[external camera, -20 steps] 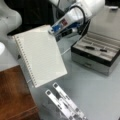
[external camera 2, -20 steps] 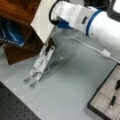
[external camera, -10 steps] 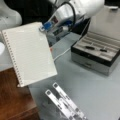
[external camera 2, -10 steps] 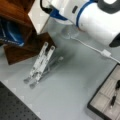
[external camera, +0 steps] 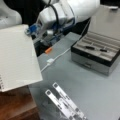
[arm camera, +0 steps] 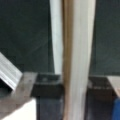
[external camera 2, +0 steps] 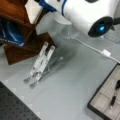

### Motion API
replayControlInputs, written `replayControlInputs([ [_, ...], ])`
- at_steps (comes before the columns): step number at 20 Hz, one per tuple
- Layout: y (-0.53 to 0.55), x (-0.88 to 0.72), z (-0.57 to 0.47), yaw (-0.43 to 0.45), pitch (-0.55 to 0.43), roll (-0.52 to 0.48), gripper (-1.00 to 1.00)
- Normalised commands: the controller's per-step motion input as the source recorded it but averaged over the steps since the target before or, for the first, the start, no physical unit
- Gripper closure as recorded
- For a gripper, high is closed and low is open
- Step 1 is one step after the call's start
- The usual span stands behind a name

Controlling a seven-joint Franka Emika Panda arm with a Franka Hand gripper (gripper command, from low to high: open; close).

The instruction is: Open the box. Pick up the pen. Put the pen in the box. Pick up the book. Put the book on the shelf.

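book [external camera: 17, 56] carried further left over shelf [external camera: 17, 105] edge, hand [external camera: 31, 31] clamped on it

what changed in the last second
The end effector, shut on the book, carried it toward a front view's left, over the shelf. The box stayed open with the pen inside; the metal stand did not move.

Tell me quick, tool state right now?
Tool: shut on the book, gripping its edge and holding it in the air above the shelf.
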Motion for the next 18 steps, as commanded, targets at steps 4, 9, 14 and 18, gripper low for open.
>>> replayControlInputs([
  [4, -0.29, -0.27, 0.03, 0.056, 0.016, 0.19, 1.0],
  [9, -0.27, -0.33, -0.01, 0.082, 0.002, 0.205, 1.0],
  [14, -0.16, -0.33, 0.0, 0.148, 0.04, 0.194, 1.0],
  [18, -0.1, -0.32, 0.02, 0.188, -0.002, 0.213, -1.0],
])
